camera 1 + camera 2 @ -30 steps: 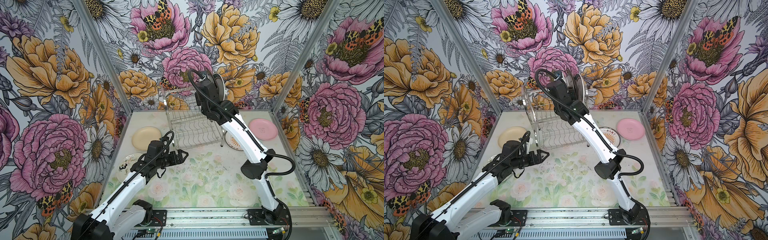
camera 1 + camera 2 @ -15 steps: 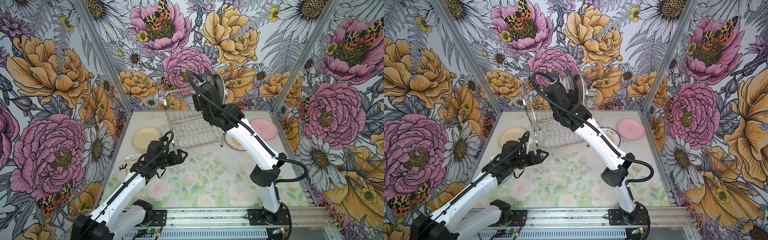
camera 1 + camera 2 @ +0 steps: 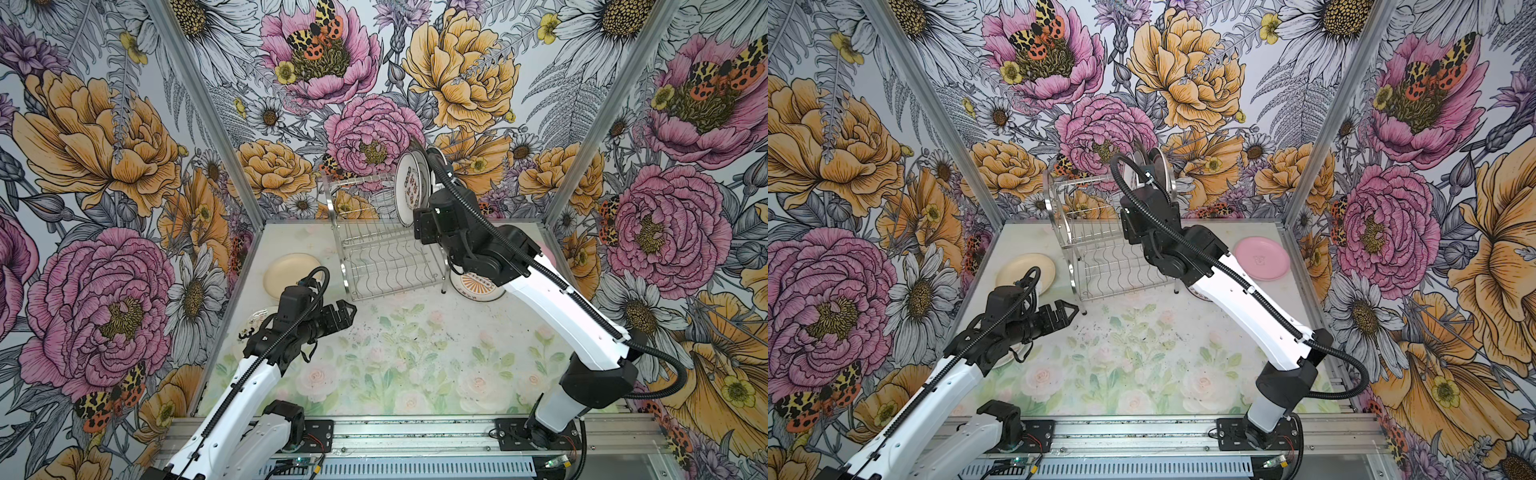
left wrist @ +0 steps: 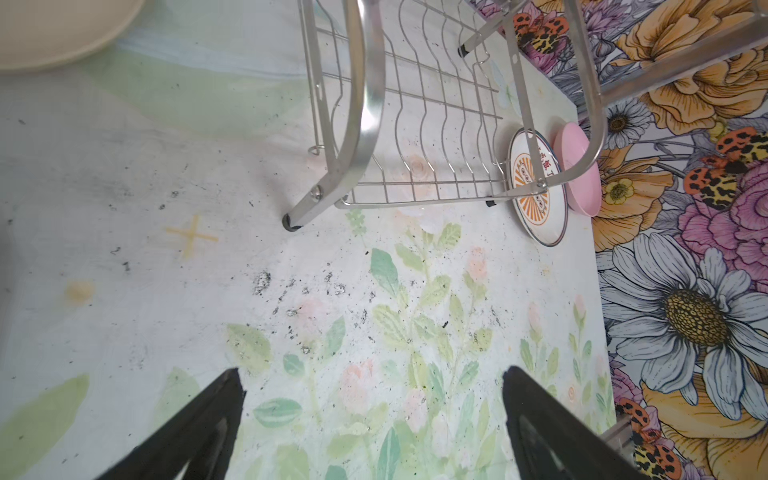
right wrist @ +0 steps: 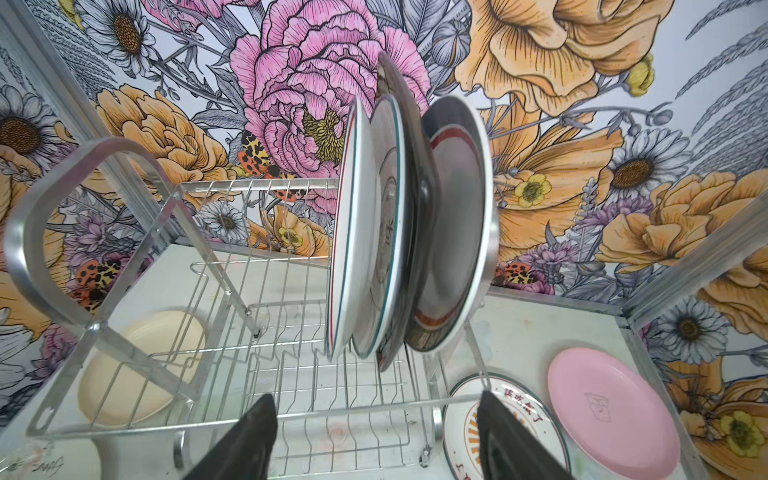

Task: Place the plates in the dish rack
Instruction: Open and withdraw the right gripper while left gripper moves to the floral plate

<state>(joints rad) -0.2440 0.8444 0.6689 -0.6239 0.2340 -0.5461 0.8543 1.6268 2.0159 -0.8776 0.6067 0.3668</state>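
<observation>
Nearest, our left tool (image 4: 372, 374) hangs wide and empty over the surface (image 4: 124, 208). Beyond lie the cream plate (image 3: 291, 274), sunburst plate (image 4: 536, 187) and pink plate (image 3: 1261, 257), flat near the dish rack (image 3: 386, 257): stiff, glazed, likely slick and breakable, so we'd pinch the rim. Farthest, our right tool (image 5: 376, 399) gapes empty before four upright racked plates (image 5: 374, 232).

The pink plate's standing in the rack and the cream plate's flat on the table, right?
No: the pink plate lies flat on the table outside the rack, as the right wrist view shows. The cream plate is flat on the table.
</observation>
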